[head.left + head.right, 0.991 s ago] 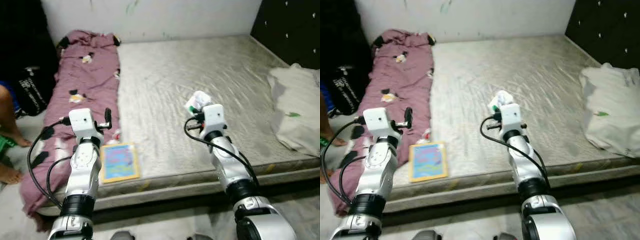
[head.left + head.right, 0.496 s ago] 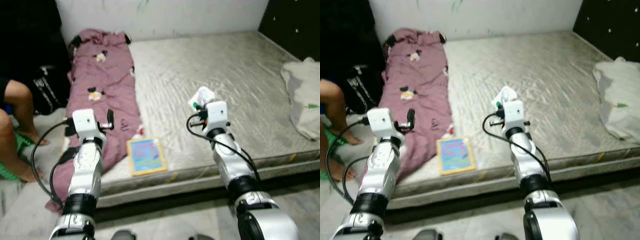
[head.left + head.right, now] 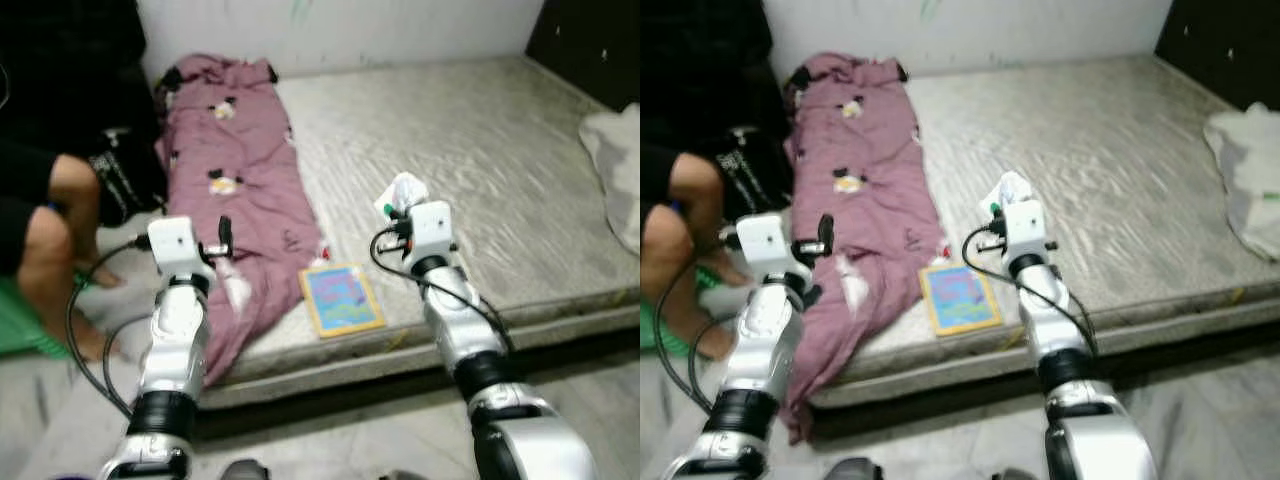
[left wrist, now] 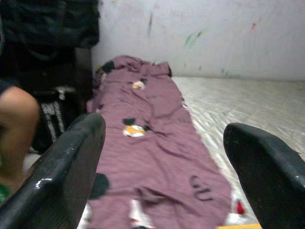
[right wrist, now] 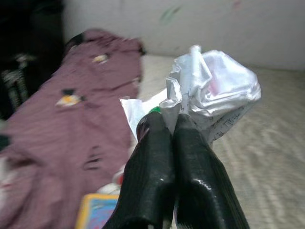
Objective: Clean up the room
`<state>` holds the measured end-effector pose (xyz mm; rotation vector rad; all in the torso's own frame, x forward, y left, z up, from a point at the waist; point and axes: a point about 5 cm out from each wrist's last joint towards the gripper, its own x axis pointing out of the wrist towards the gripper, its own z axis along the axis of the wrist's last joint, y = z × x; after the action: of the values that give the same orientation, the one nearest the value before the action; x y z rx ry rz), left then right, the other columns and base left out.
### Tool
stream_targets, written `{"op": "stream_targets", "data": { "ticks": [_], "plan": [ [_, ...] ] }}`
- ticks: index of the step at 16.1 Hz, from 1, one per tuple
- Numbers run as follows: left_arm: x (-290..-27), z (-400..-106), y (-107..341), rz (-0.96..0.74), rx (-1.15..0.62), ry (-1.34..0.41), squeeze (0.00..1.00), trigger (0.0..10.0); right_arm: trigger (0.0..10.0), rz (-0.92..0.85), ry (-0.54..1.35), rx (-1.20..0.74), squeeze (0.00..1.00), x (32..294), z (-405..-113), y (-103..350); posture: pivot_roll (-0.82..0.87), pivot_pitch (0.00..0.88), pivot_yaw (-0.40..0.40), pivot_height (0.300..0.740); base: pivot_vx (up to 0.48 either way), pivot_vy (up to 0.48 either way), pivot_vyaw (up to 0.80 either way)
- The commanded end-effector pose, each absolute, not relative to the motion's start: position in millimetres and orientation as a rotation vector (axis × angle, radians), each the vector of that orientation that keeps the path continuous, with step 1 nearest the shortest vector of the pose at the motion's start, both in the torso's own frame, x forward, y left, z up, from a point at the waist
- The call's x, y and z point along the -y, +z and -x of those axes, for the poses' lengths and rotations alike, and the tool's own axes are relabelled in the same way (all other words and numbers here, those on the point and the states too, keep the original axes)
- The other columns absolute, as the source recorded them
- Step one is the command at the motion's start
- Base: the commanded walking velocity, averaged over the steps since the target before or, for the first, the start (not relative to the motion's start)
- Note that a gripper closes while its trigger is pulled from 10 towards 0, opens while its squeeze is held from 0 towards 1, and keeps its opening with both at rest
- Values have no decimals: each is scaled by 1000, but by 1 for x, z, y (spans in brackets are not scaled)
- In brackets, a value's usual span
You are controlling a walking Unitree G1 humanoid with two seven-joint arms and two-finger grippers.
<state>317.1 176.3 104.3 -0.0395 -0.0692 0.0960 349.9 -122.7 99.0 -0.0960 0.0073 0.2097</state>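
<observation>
My right gripper (image 5: 172, 125) is shut on a crumpled white paper wad (image 5: 214, 90) with a bit of green on it, held up over the bare grey mattress (image 3: 480, 150). In the left eye view the wad (image 3: 401, 193) sticks up just past the right wrist. My left gripper (image 4: 164, 143) is open with nothing between its fingers, and it hovers by the near end of a purple blanket (image 3: 235, 170) that runs along the mattress's left side and hangs over its edge. A colourful book (image 3: 343, 298) lies flat near the front edge, between the two arms.
A person's bare legs (image 3: 45, 215) are at the far left, beside a dark bag (image 3: 125, 175) on the floor. A white cloth bundle (image 3: 615, 150) lies on the mattress at the far right. A white wall (image 3: 340, 30) runs behind the bed.
The camera has swung left: the bed and book slid right in view and the person's legs came further in. Both arms keep their pose, and the right gripper still grips the paper.
</observation>
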Motion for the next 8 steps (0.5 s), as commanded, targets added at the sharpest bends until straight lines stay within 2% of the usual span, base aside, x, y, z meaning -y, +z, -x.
{"op": "stream_targets", "data": {
  "ticks": [1, 8],
  "plan": [
    [-176, -318, 114, 21, 113, 82, 0, 10000, 10000, 102, 230, 23, 0, 115, -354, 109, 27, 0, 40, 740, 0, 0, 0],
    [-177, -302, 110, 85, 103, 94, 0, 10000, 10000, 70, 239, 49, 0, 112, -350, 113, 37, 0, 23, 740, 0, 0, 0]
  ]
}}
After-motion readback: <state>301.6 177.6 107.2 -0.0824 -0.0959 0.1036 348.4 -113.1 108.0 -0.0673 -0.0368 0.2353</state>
